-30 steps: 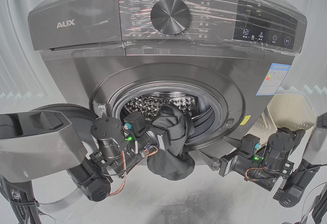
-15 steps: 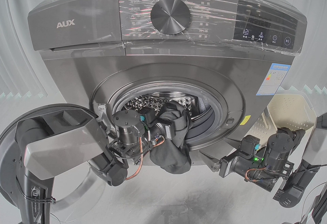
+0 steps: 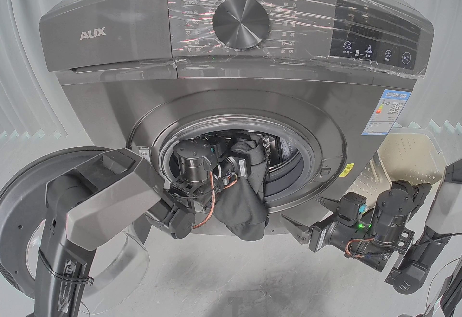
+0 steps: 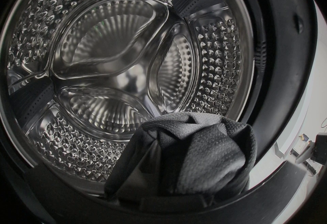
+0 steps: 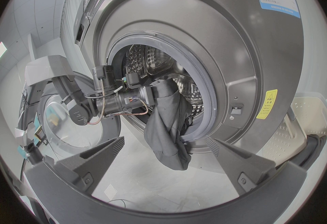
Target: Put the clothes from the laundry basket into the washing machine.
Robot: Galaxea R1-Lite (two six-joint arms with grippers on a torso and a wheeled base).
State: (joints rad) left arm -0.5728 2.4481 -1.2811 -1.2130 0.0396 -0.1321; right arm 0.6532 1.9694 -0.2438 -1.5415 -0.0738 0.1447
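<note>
The fingers of our left gripper [image 3: 248, 154] are buried in bunched cloth, clamped on a dark garment [image 3: 240, 207] that hangs from them. We see the top of that garment gathered at the mouth of the washing machine [image 3: 144, 106]. It is just inside the round opening, while the longer part drapes down over the lower rim and dangles outside, above the floor [image 3: 240, 279]. In the left wrist view the bundled cloth sits in front of the steel drum [image 4: 112, 64], whose dimpled wall and three moulded paddles are bare behind it. Our left arm reaches into the opening from the robot's left, with its wrist in the doorway.

The fingers [image 5: 102, 155] of our right gripper [image 5: 163, 141] stand wide apart and hold nothing. That gripper hangs low in front of the machine on the robot's right, below the opening and apart from the garment, pointing toward it.

The machine's round door [image 3: 24, 207] is swung open to the robot's left. The cream laundry basket [image 3: 414, 159] stands beside the machine on the robot's right, behind our right arm; we cannot tell what lies in it.
</note>
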